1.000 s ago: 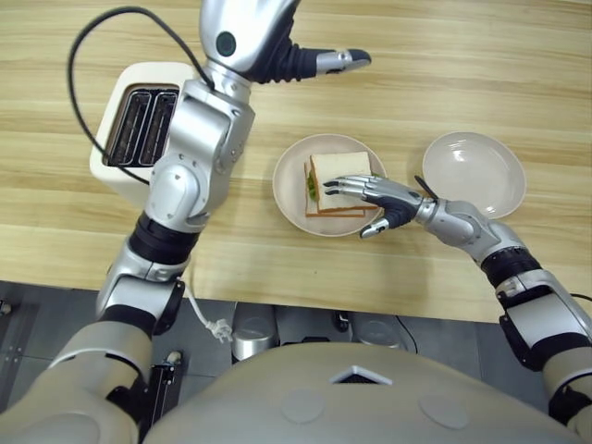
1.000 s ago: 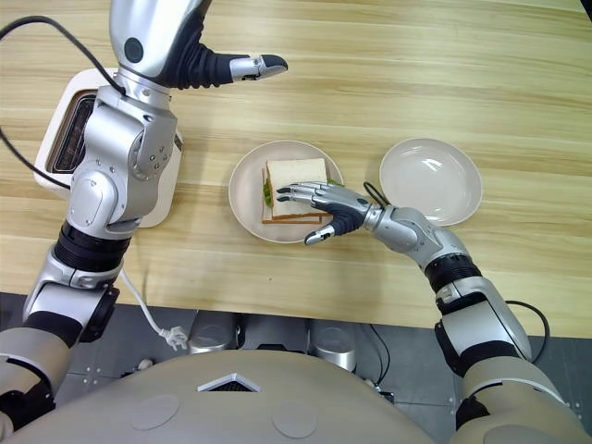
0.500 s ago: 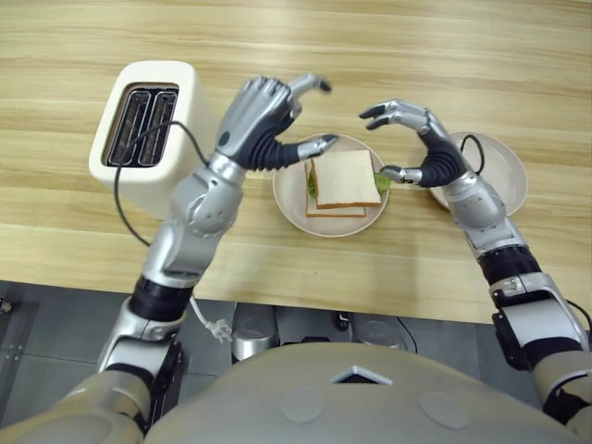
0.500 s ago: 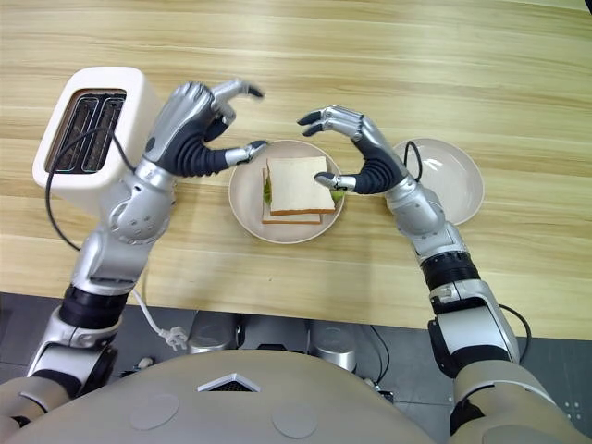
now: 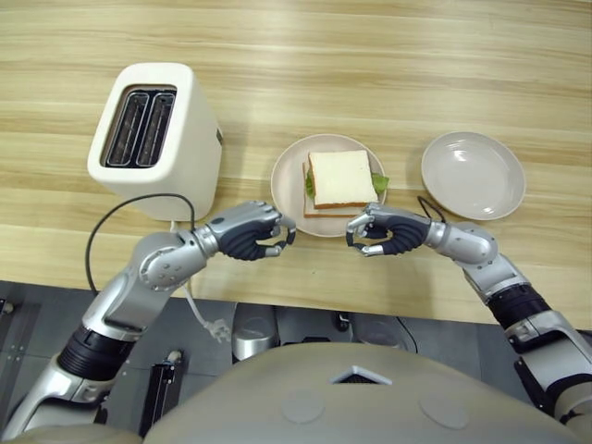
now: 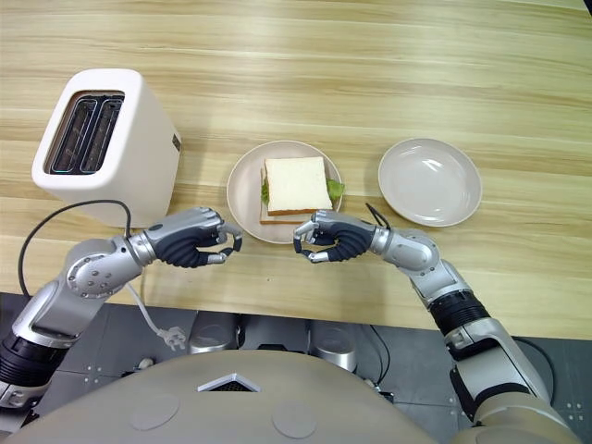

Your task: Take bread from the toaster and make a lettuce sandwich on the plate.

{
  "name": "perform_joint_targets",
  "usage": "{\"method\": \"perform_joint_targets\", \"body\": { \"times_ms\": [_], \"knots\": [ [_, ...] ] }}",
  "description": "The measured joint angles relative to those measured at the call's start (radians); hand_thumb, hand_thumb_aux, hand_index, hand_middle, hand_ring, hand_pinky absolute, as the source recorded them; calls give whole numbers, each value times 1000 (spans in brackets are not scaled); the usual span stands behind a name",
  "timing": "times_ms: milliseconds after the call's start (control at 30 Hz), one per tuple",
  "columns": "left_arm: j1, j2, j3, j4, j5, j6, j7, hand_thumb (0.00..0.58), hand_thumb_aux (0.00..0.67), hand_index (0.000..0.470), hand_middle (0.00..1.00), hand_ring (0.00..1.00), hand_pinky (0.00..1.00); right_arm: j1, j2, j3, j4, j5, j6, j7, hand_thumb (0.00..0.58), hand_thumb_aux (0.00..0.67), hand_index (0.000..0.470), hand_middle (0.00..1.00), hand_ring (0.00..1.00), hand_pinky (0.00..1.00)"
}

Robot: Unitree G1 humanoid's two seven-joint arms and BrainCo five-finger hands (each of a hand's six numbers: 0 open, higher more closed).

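The left hand (image 5: 248, 231) is curled into a loose fist with the thumb tip meeting the fingertips and nothing in its grasp. The right hand (image 5: 384, 231) is curled the same way, also with nothing in it. The two face each other, a little apart, at the near edge of the light wooden table (image 5: 370, 55).

Just beyond them lies the round beige plate (image 5: 280, 180). It carries the sandwich (image 5: 342, 178), two square white bread slices stacked flat with green lettuce (image 5: 380, 182) peeking out at the right and left edges.

To the right, near but apart from the plate, sits a shallow round beige dish (image 5: 474, 174). To the left stands the cream-white two-slot toaster (image 5: 153, 139). A white power cord (image 5: 199, 310) hangs below the table edge.
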Motion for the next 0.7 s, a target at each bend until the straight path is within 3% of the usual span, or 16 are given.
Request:
{"method": "perform_joint_targets", "body": {
  "times_ms": [333,700],
  "knots": [
    [-175,-95,-145,362,263,-69,79,580,670,460,1000,1000,1000,-14,121,14,169,-256,16,-78,580,670,460,1000,1000,1000],
    [-476,-271,-218,807,385,-146,329,580,670,460,1000,1000,1000,-266,190,24,439,-600,96,-483,580,670,460,1000,1000,1000]
  ]
}}
